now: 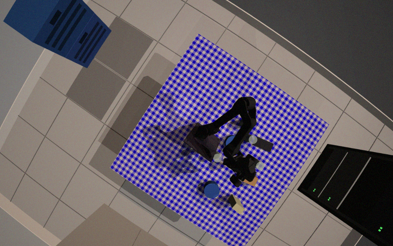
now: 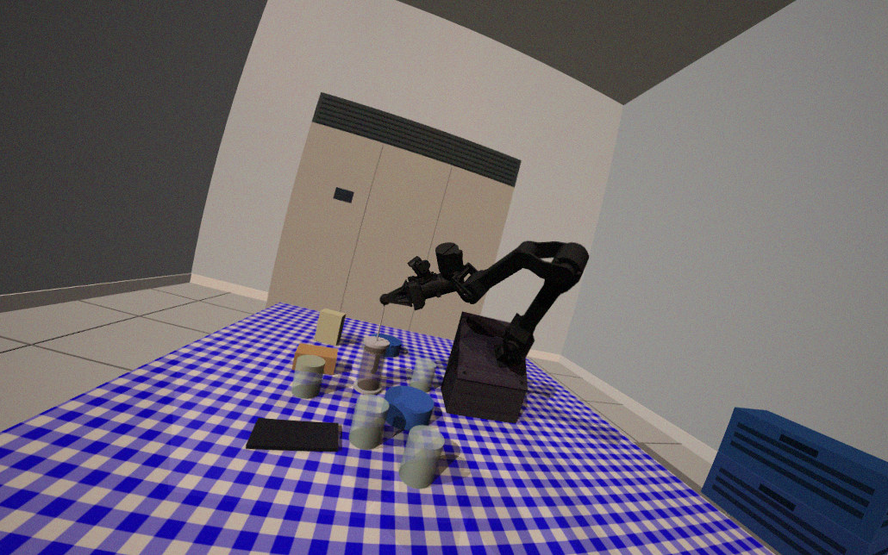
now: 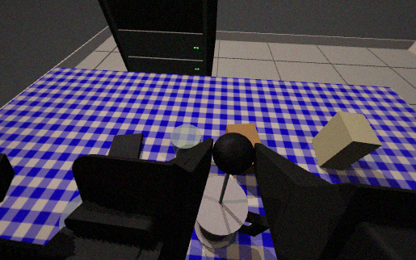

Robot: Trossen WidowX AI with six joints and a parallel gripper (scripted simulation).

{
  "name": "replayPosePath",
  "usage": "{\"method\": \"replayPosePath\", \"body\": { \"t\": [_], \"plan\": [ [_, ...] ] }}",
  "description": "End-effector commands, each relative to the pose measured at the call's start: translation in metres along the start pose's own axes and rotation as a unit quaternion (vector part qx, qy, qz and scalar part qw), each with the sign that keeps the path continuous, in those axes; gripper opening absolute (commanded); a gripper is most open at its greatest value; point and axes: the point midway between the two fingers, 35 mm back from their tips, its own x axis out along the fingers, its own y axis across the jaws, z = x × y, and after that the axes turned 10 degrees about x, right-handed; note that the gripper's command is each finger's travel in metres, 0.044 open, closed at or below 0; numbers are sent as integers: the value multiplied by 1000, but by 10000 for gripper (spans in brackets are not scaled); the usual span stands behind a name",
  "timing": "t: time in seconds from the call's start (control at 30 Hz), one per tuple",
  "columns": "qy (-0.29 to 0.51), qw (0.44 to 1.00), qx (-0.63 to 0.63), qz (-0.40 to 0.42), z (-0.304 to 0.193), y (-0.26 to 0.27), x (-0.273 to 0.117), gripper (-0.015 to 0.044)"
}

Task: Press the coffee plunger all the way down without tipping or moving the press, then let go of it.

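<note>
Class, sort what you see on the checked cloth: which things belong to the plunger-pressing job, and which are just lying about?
Belonging to the job:
- gripper, shut on the plunger knob
- plunger rod
- coffee press

Lying about:
- orange box
- cream block
- blue cylinder
- flat black slab
- translucent cups

Gripper (image 3: 233, 155) clamped on plunger knob (image 3: 233, 153), rod raised.

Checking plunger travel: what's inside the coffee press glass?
Exterior view: dark layer at the bottom of the coffee press, thin rod running up to the gripper on the knob. Filter disc not discernible.
</note>
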Motion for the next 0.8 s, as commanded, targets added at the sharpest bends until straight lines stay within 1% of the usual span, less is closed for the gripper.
{"method": "replayPosePath", "body": {
  "t": [0.0,0.77],
  "plan": [
    [13,1000,7,-6,-15,-5,7,116],
    [13,1000,7,-7,-45,-12,31,116]
  ]
}}
